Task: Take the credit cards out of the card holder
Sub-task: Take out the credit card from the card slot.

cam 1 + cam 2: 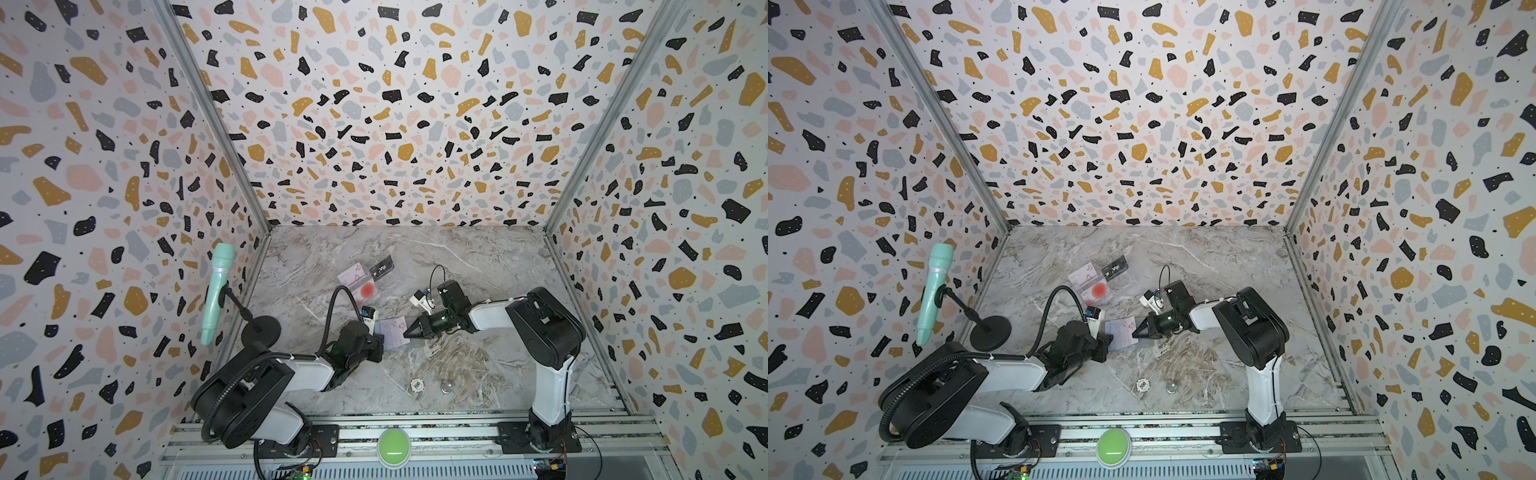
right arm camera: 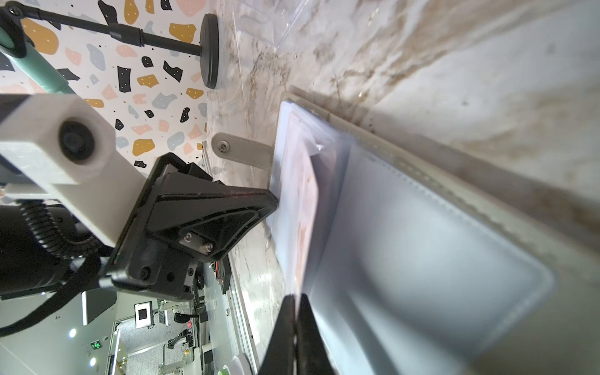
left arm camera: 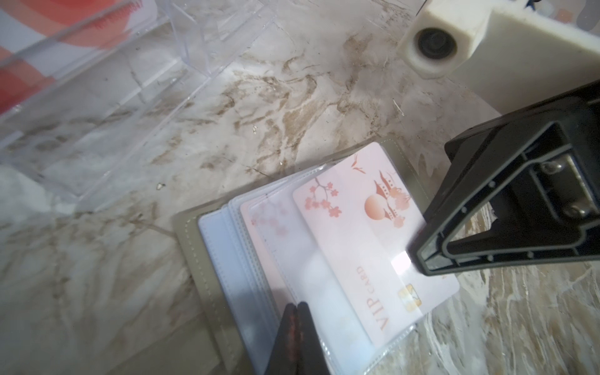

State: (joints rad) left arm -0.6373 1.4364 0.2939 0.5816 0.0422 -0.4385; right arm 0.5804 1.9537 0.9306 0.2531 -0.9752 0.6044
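Pinching pinkish card (image 3: pixel 357 233), apparently, in shut right gripper (image 3: pixel 417 259); pressing closed left gripper (image 3: pixel 296 311) onto card holder (image 3: pixel 191 253) edge opposite it.

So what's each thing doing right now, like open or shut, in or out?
card holder, lying open on the table.
pink card, partly out of its clear sleeve.
right fingers, shut on the pink card's edge.
left fingers, shut, tips on the holder's sleeves.
clear tray, holding the red-circle card and the black VIP card.
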